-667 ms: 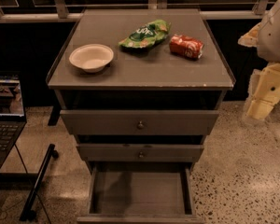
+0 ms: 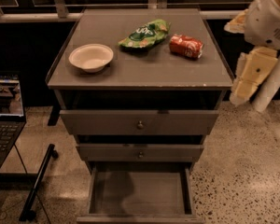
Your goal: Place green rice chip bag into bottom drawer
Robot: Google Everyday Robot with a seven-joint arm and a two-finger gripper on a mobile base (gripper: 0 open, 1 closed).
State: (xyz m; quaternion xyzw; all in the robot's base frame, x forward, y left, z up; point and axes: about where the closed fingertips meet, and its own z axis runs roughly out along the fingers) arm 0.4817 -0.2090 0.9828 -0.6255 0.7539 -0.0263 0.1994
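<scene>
Speckled floor, grey cabinet, bag up top and the low drawer pulled out to take it

Cabinet top point(image 2: 144, 71) carries three things: a pale bowl point(image 2: 91, 57) at the left, the green bag point(image 2: 144, 34) toward the back middle, and a red can point(image 2: 185, 46) near it on the right, the two close but apart. Bag lies flat with nothing on it, so I'd judge the pick is not yet done. Bottom drawer point(image 2: 139, 192) stands well out with nothing showing inside, presumably opened ready for the bag, while the two knobbed drawers point(image 2: 140, 123) above sit nearly shut. Gripper point(image 2: 250, 78) hangs off the cabinet's right side, pointing down, well apart from the bag; its fingers are wide open. To reach the bag it would likely have to come in over the top from the right, and the red can sits on that side, so it could get nudged
</scene>
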